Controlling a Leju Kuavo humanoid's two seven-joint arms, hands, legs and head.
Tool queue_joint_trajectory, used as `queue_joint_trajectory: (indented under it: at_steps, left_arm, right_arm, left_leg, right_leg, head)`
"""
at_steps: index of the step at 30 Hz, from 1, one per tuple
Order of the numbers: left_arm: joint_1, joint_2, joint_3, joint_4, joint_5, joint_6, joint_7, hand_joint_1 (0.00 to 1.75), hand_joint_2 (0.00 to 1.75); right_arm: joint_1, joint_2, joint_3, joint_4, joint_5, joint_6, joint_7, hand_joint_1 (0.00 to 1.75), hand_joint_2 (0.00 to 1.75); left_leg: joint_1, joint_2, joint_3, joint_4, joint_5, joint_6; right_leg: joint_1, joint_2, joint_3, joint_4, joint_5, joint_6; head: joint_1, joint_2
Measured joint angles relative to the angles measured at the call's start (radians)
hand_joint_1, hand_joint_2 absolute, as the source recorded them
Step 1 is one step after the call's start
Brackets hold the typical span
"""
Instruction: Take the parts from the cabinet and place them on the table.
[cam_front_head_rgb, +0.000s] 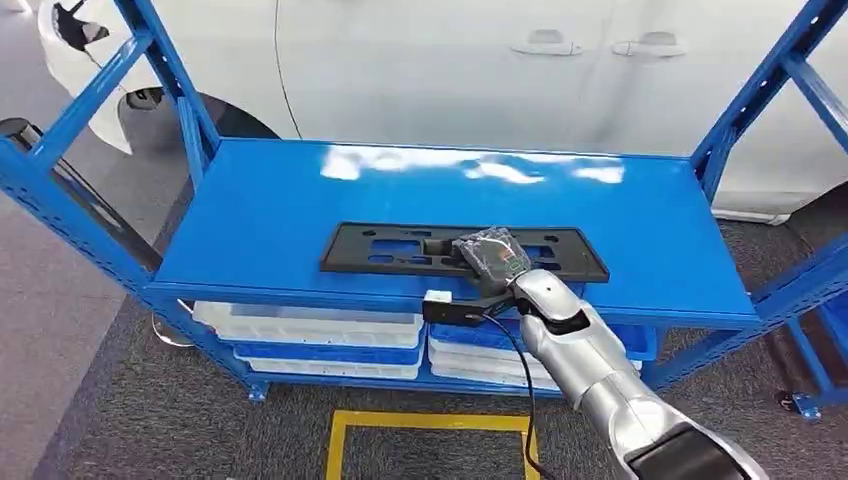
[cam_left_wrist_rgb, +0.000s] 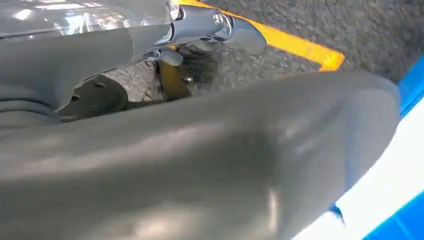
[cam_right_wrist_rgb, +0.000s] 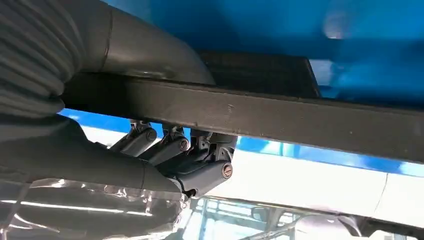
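Observation:
A long black plastic part (cam_front_head_rgb: 390, 247) with cut-outs lies flat near the front edge of the blue shelf top (cam_front_head_rgb: 300, 180). My right hand (cam_front_head_rgb: 492, 255) sits on its right half, reaching in from the front. In the right wrist view the thumb (cam_right_wrist_rgb: 150, 50) lies over the part's edge (cam_right_wrist_rgb: 280, 117) and the dark fingers (cam_right_wrist_rgb: 200, 160) curl under it, so the hand grips the part. My left hand (cam_left_wrist_rgb: 200, 150) hangs over the floor, holding nothing, with a gap between its thumb and fingers.
White and blue trays (cam_front_head_rgb: 320, 330) are stacked on the lower shelf. Blue uprights (cam_front_head_rgb: 760, 90) frame both ends of the rack. A white car (cam_front_head_rgb: 450, 60) stands right behind it. A yellow floor marking (cam_front_head_rgb: 430, 420) lies in front, on dark carpet.

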Motion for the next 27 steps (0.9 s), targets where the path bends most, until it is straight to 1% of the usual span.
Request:
queue_joint_trajectory:
  at_steps: [1, 2, 3, 4, 5, 6, 7, 8, 9, 10, 11, 12, 14, 15, 16, 17, 18, 19, 20, 21, 22, 23, 24, 25, 26, 27]
  left_arm:
    - [0.000, 0.000, 0.000, 0.000, 0.000, 0.000, 0.000, 0.00, 0.00]
    - [-0.001, 0.000, 0.000, 0.000, 0.000, 0.000, 0.000, 0.00, 0.00]
    - [-0.002, 0.000, 0.000, 0.000, 0.000, 0.000, 0.000, 0.00, 0.00]
    - [-0.002, 0.000, 0.000, 0.000, 0.000, 0.000, -0.001, 0.00, 0.00]
    - [-0.001, 0.000, 0.000, 0.000, 0.000, 0.000, -0.001, 0.00, 1.75]
    - [0.000, 0.001, 0.000, 0.000, 0.000, 0.000, -0.003, 0.00, 1.75]
    - [0.001, 0.001, 0.000, 0.000, 0.000, 0.000, -0.004, 0.00, 1.75]
    - [0.000, 0.001, 0.000, 0.000, 0.000, 0.000, -0.007, 0.00, 1.75]
    - [-0.001, 0.001, 0.000, 0.000, 0.000, -0.001, -0.010, 0.00, 1.75]
    - [-0.002, 0.000, 0.000, 0.000, 0.000, -0.001, -0.011, 0.00, 1.75]
    - [-0.002, 0.000, 0.000, 0.000, 0.000, -0.001, -0.011, 0.00, 1.75]
    - [-0.004, 0.000, 0.000, 0.000, 0.000, -0.002, -0.013, 0.00, 1.75]
    - [-0.005, 0.001, 0.000, 0.000, 0.000, -0.002, -0.017, 0.00, 1.75]
    - [-0.005, 0.001, 0.000, 0.000, 0.000, -0.002, -0.018, 0.00, 1.75]
    - [-0.006, 0.002, 0.000, 0.000, 0.000, -0.003, -0.019, 0.00, 1.75]
    - [-0.007, 0.002, 0.000, 0.000, 0.000, -0.003, -0.021, 0.00, 1.75]
    - [-0.010, 0.002, 0.000, 0.000, 0.001, -0.003, -0.021, 0.00, 1.75]
    - [-0.012, 0.002, 0.000, 0.000, 0.001, -0.004, -0.021, 0.00, 1.75]
    - [-0.013, 0.002, 0.000, 0.000, 0.001, -0.005, -0.021, 0.00, 1.75]
    - [-0.014, 0.002, 0.000, 0.000, 0.002, -0.006, -0.022, 0.00, 1.75]
    - [-0.014, 0.002, 0.000, 0.000, 0.003, -0.008, -0.023, 0.00, 1.75]
    - [-0.015, 0.002, 0.000, 0.000, 0.006, -0.010, -0.024, 0.00, 1.75]
    - [-0.017, 0.002, 0.000, 0.000, 0.009, -0.016, -0.027, 0.00, 1.75]
    - [-0.020, 0.002, 0.000, 0.000, 0.010, -0.020, -0.028, 0.00, 1.75]
    - [-0.022, 0.002, 0.000, 0.000, 0.011, -0.024, -0.029, 0.00, 1.75]
    - [-0.025, 0.002, 0.000, 0.000, 0.012, -0.027, -0.030, 0.00, 1.75]
  right_arm:
    - [0.001, -0.002, -0.002, -0.001, -0.006, -0.002, -0.003, 1.75, 1.75]
    - [0.000, -0.002, -0.004, -0.002, -0.018, -0.003, -0.013, 1.75, 1.75]
    - [0.001, -0.003, -0.005, -0.002, -0.031, -0.005, -0.022, 1.75, 1.75]
    - [0.005, -0.005, -0.008, -0.002, -0.055, -0.006, -0.039, 1.75, 1.75]
    - [0.011, -0.006, -0.011, -0.009, -0.076, -0.006, -0.054, 1.75, 1.75]
    - [0.016, -0.008, -0.015, -0.016, -0.097, -0.005, -0.068, 1.75, 1.75]
    - [0.019, -0.010, -0.018, -0.025, -0.119, -0.001, -0.080, 1.75, 1.75]
    - [0.019, -0.011, -0.024, -0.040, -0.142, 0.006, -0.093, 1.75, 1.75]
    - [0.018, -0.011, -0.032, -0.058, -0.171, 0.010, -0.106, 1.75, 1.75]
    - [0.017, -0.012, -0.037, -0.076, -0.196, 0.015, -0.118, 1.75, 1.75]
    - [0.016, -0.012, -0.042, -0.087, -0.214, 0.021, -0.127, 1.75, 1.75]
    - [0.015, -0.012, -0.052, -0.113, -0.255, 0.034, -0.147, 1.75, 1.75]
    - [0.017, -0.013, -0.067, -0.155, -0.333, 0.065, -0.184, 1.75, 1.75]
    - [0.018, -0.014, -0.076, -0.179, -0.376, 0.086, -0.205, 1.75, 1.75]
    - [0.018, -0.014, -0.084, -0.204, -0.417, 0.100, -0.222, 1.75, 1.75]
    - [0.016, -0.013, -0.089, -0.227, -0.449, 0.115, -0.232, 1.75, 1.75]
    - [0.016, -0.011, -0.094, -0.249, -0.497, 0.145, -0.249, 1.75, 1.75]
    - [0.018, -0.010, -0.100, -0.262, -0.543, 0.177, -0.265, 1.75, 1.75]
    - [0.019, -0.008, -0.103, -0.278, -0.588, 0.204, -0.277, 1.75, 1.75]
    - [0.019, -0.007, -0.104, -0.292, -0.633, 0.232, -0.284, 1.75, 1.75]
    - [0.019, -0.005, -0.105, -0.300, -0.664, 0.249, -0.289, 1.75, 1.75]
    - [0.019, -0.004, -0.105, -0.308, -0.693, 0.266, -0.293, 1.75, 1.75]
    - [0.019, -0.001, -0.105, -0.324, -0.750, 0.302, -0.304, 1.75, 1.75]
    - [0.018, 0.003, -0.106, -0.340, -0.803, 0.335, -0.311, 1.75, 1.75]
    - [0.016, 0.011, -0.106, -0.357, -0.850, 0.366, -0.315, 1.75, 1.75]
    - [0.009, 0.021, -0.106, -0.368, -0.889, 0.392, -0.314, 1.75, 1.75]
  left_leg:
    - [0.004, 0.002, 0.004, -0.006, 0.006, 0.008]
    - [0.003, 0.002, 0.003, -0.008, 0.007, 0.013]
    - [0.003, 0.003, 0.002, -0.008, 0.008, 0.015]
    - [0.001, 0.003, 0.001, -0.008, 0.007, 0.017]
    - [0.000, 0.003, 0.000, -0.007, 0.007, 0.019]
    - [-0.001, 0.003, 0.000, -0.006, 0.007, 0.019]
    - [-0.001, 0.003, 0.001, -0.006, 0.006, 0.018]
    - [-0.001, 0.002, 0.003, -0.005, 0.005, 0.017]
    - [-0.001, 0.002, 0.005, -0.002, 0.003, 0.014]
    - [-0.001, 0.003, 0.006, 0.000, 0.001, 0.011]
    - [-0.001, 0.003, 0.005, 0.001, -0.001, 0.008]
    - [-0.008, 0.002, 0.000, 0.006, -0.005, 0.001]
    - [-0.007, 0.002, 0.001, 0.003, -0.004, -0.008]
    - [-0.007, 0.003, 0.002, 0.001, -0.004, -0.015]
    - [-0.005, 0.003, -0.002, 0.007, -0.010, -0.020]
    - [-0.004, 0.003, -0.012, 0.037, -0.034, -0.026]
    - [-0.002, 0.003, -0.041, 0.102, -0.074, -0.031]
    - [0.001, 0.003, -0.079, 0.186, -0.114, -0.035]
    - [0.001, 0.003, -0.115, 0.262, -0.143, -0.039]
    - [0.001, 0.003, -0.140, 0.312, -0.152, -0.041]
    - [0.001, 0.003, -0.144, 0.318, -0.146, -0.042]
    - [0.001, 0.003, -0.141, 0.310, -0.136, -0.041]
    - [0.001, 0.003, -0.121, 0.260, -0.098, -0.040]
    - [0.001, 0.003, -0.085, 0.181, -0.052, -0.036]
    - [0.001, 0.003, -0.041, 0.084, -0.004, -0.032]
    - [-0.001, 0.004, -0.016, 0.019, 0.008, -0.024]
  right_leg:
    - [-0.006, -0.001, -0.002, 0.011, -0.010, 0.004]
    - [-0.005, -0.002, -0.021, 0.051, -0.041, 0.006]
    - [-0.005, -0.002, -0.050, 0.112, -0.075, 0.009]
    - [-0.006, -0.002, -0.099, 0.217, -0.122, 0.012]
    - [-0.006, -0.002, -0.134, 0.290, -0.146, 0.014]
    - [-0.006, -0.002, -0.153, 0.326, -0.148, 0.015]
    - [-0.006, -0.002, -0.147, 0.308, -0.125, 0.014]
    - [-0.006, -0.002, -0.120, 0.250, -0.088, 0.012]
    - [-0.006, -0.002, -0.066, 0.140, -0.033, 0.008]
    - [-0.006, -0.002, -0.028, 0.062, -0.001, 0.003]
    - [-0.005, -0.002, -0.010, 0.021, 0.000, -0.001]
    - [0.001, -0.002, -0.007, 0.009, -0.004, -0.006]
    - [0.004, -0.002, -0.009, 0.011, -0.006, -0.014]
    - [0.002, -0.002, -0.009, 0.008, -0.002, -0.021]
    - [-0.006, -0.004, -0.006, -0.001, 0.003, -0.030]
    - [-0.006, -0.004, -0.005, -0.002, 0.004, -0.034]
    - [-0.006, -0.004, -0.005, -0.002, 0.003, -0.038]
    - [-0.004, -0.005, -0.005, -0.002, 0.003, -0.039]
    - [-0.004, -0.005, -0.006, -0.002, 0.003, -0.039]
    - [-0.004, -0.005, -0.007, -0.001, 0.003, -0.039]
    - [-0.004, -0.004, -0.006, -0.001, 0.003, -0.039]
    - [-0.004, -0.004, -0.006, -0.001, 0.003, -0.039]
    - [-0.004, -0.004, -0.005, 0.000, 0.002, -0.039]
    - [-0.004, -0.003, -0.004, 0.001, 0.001, -0.037]
    - [-0.004, -0.003, -0.003, 0.002, -0.001, -0.035]
    - [-0.004, -0.003, -0.004, 0.003, -0.002, -0.032]
  head:
    - [0.000, 0.000]
    - [0.002, 0.000]
    - [0.002, 0.000]
    - [0.002, 0.000]
    - [0.002, 0.000]
    - [0.002, 0.000]
    - [0.002, 0.000]
    - [0.002, 0.000]
    - [0.002, 0.000]
    - [0.002, 0.000]
    - [0.002, 0.000]
    - [0.000, 0.000]
    - [0.001, 0.000]
    - [0.001, 0.000]
    - [0.002, 0.000]
    - [0.000, 0.000]
    - [-0.003, 0.000]
    - [-0.003, 0.000]
    - [-0.002, 0.000]
    - [-0.003, 0.000]
    - [-0.003, 0.000]
    - [-0.003, 0.000]
    - [-0.003, 0.000]
    - [-0.003, 0.000]
    - [-0.003, 0.000]
    - [-0.002, 0.000]
